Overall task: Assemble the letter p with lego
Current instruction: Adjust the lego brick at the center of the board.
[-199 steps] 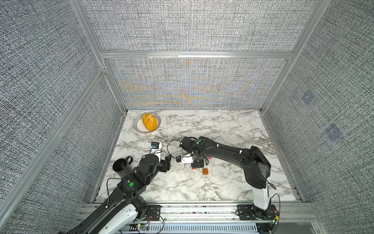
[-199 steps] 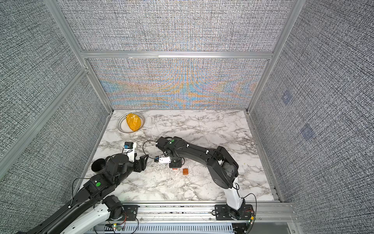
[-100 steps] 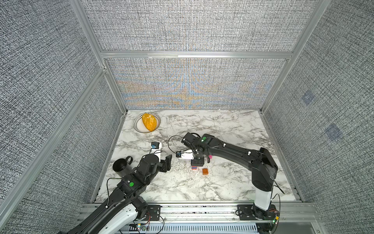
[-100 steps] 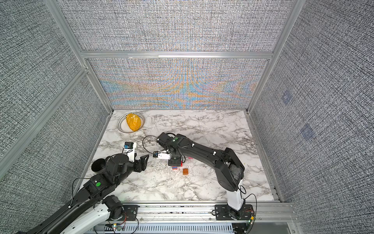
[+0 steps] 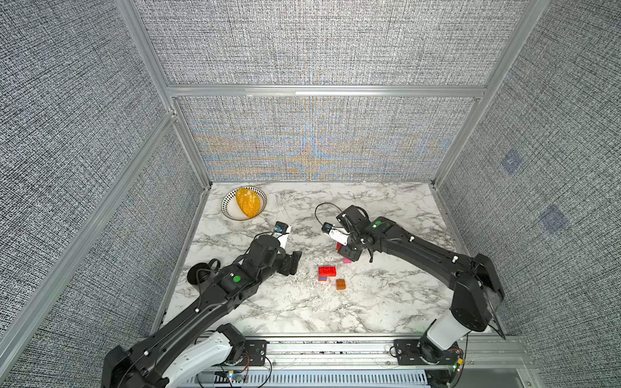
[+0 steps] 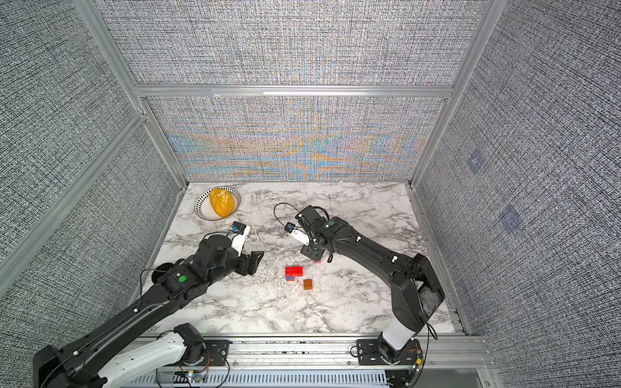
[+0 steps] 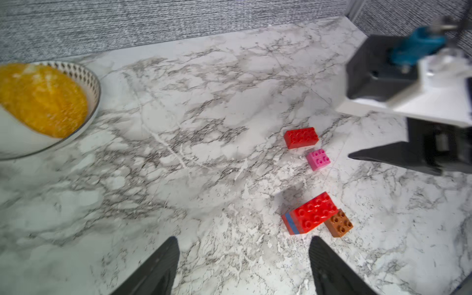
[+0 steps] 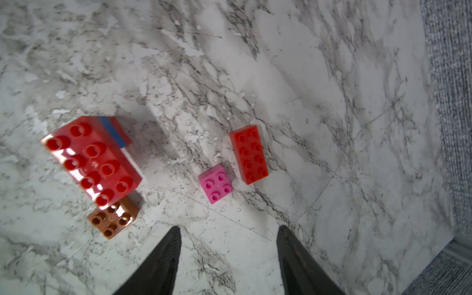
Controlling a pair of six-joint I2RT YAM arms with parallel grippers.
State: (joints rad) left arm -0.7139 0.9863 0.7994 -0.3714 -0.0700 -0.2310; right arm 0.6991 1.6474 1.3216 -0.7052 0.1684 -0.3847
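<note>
A: How do the claws stand?
B: The left claw (image 7: 242, 265) is spread wide with nothing between its fingers (image 7: 158, 268). It hangs over bare marble, and the bricks lie ahead of it, untouched. The right claw (image 8: 228, 255) is parted too, less widely, and grips nothing.
A: Does the right one touch any lego (image 7: 314, 212)?
B: Not in its wrist view. The pink brick (image 8: 215, 184) lies just ahead of the fingertips, clear of them. In both top views that claw covers part of the pink brick and of the loose red brick (image 8: 249, 154) just beside it.
A: And the other pieces?
B: A red-topped stack (image 5: 327, 271) sits nearer the front edge: a long red piece on top, then a blue layer and more red under it. A translucent orange brick (image 5: 340, 284), studs up, lies just beside one end of the stack. That makes four separate pieces, close together mid-tabletop between the two arms. As they lie they form no P.
A: The surroundings?
B: A white marble-pattern tabletop (image 5: 386, 302), flecked with scuffs around the bricks. A patterned bowl (image 5: 224, 210) holding a yellow lump (image 5: 248, 206) stands in the far left corner. A black cup (image 5: 200, 273) sits by the left edge, partly behind the left arm. Grey woven walls (image 5: 302, 50) in an aluminium frame (image 5: 322, 90) close three sides
</note>
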